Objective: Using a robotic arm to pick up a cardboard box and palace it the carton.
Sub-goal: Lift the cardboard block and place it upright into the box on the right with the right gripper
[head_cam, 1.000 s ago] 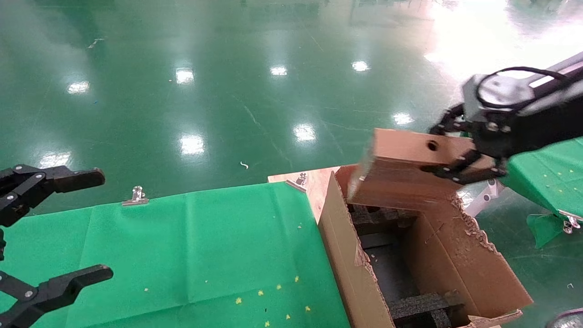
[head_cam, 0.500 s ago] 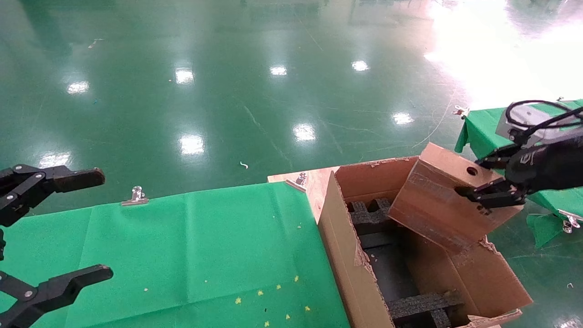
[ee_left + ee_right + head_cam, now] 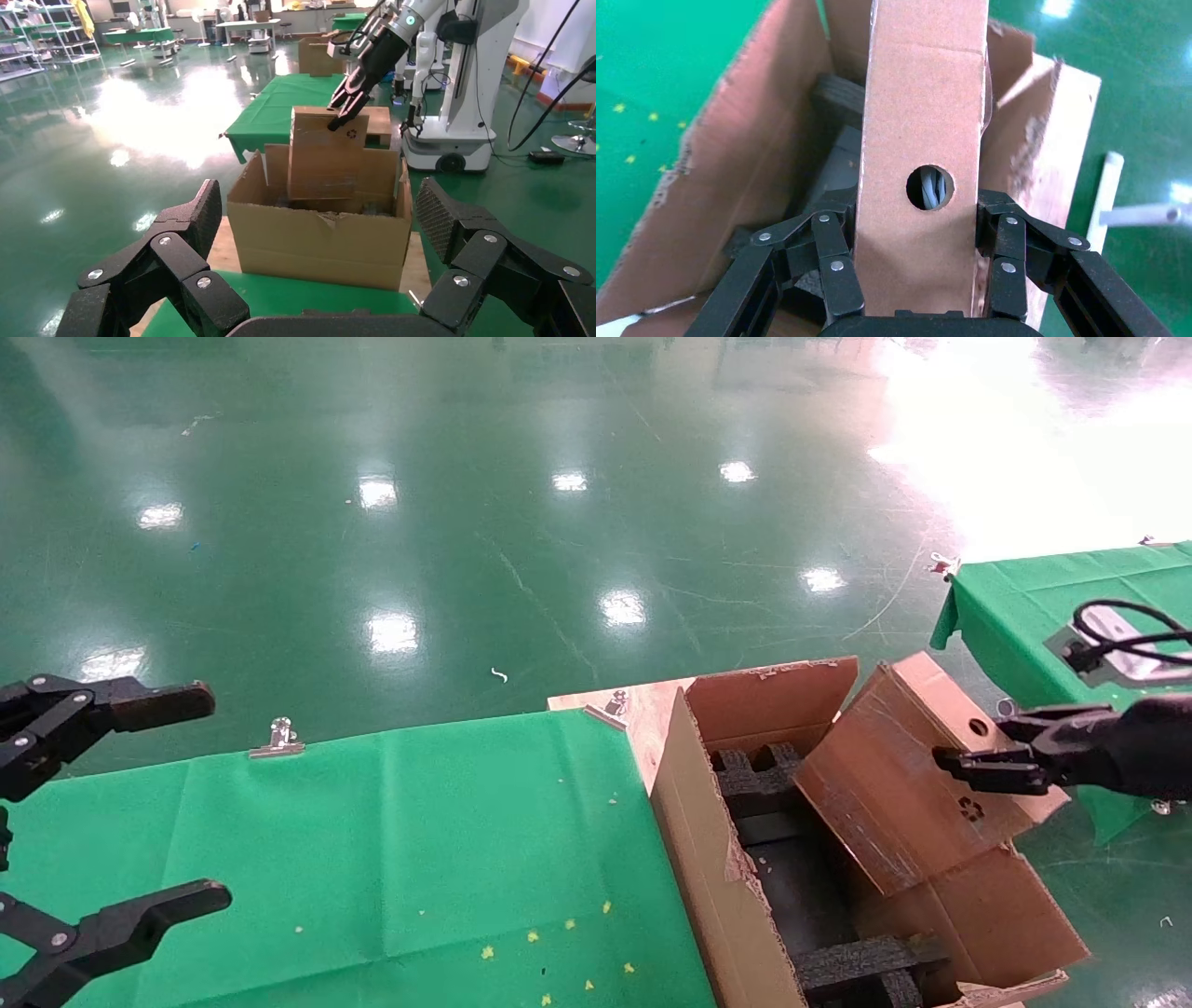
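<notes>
My right gripper [image 3: 982, 756] is shut on the small brown cardboard box [image 3: 908, 775], which has a round hole and a recycling mark. The box hangs tilted, its lower end inside the large carton [image 3: 708, 859] at the carton's right wall. In the right wrist view the box [image 3: 923, 126] sits between the jaws of my right gripper [image 3: 919, 242], with the carton's black foam inserts [image 3: 838, 98] below. The left wrist view shows the carton [image 3: 320, 232], the box [image 3: 327, 158] and the right arm [image 3: 372, 60] beyond it. My left gripper [image 3: 140, 803] is open and parked at the left.
A green cloth [image 3: 391, 840] covers the table left of the carton, held by metal clips [image 3: 277, 738]. A second green-covered table [image 3: 1034, 607] stands at the right. The carton rests on a wooden board [image 3: 643, 710]. Glossy green floor lies beyond.
My right gripper has carried the box down and to the right, from above the carton's far flap into the carton's opening. The left arm has not moved.
</notes>
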Action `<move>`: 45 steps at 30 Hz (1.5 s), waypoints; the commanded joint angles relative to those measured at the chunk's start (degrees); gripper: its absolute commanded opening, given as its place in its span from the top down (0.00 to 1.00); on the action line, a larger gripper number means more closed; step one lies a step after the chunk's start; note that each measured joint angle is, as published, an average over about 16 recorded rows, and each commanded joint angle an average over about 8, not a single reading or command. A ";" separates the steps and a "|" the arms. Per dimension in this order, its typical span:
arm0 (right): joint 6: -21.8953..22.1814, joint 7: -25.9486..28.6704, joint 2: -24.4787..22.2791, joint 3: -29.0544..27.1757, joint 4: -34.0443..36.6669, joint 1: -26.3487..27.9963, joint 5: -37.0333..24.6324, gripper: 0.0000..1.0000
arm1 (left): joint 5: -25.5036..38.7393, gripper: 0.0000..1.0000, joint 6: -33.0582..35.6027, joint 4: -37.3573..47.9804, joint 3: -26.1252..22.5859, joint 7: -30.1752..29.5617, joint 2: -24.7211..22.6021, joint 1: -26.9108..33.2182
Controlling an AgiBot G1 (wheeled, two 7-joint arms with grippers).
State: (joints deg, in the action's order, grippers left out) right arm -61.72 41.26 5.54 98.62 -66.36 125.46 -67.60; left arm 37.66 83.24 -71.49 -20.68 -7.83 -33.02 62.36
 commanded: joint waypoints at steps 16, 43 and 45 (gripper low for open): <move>9.04 15.44 -6.59 1.36 -10.25 -1.23 -6.40 1.00 | 0.00 0.00 0.00 0.00 0.00 0.00 0.00 0.00; 14.56 20.56 -4.04 4.35 -9.46 -4.12 -8.04 1.00 | -0.04 0.00 -0.01 0.02 0.00 0.00 0.01 -0.01; 15.44 21.93 -3.52 4.66 -9.47 -4.41 -9.43 1.00 | -0.04 0.00 -0.01 0.02 0.00 0.00 0.01 -0.01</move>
State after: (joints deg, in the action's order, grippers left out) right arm -46.32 63.48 2.05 103.18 -75.91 121.16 -77.24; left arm 37.63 83.23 -71.47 -20.68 -7.83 -33.01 62.35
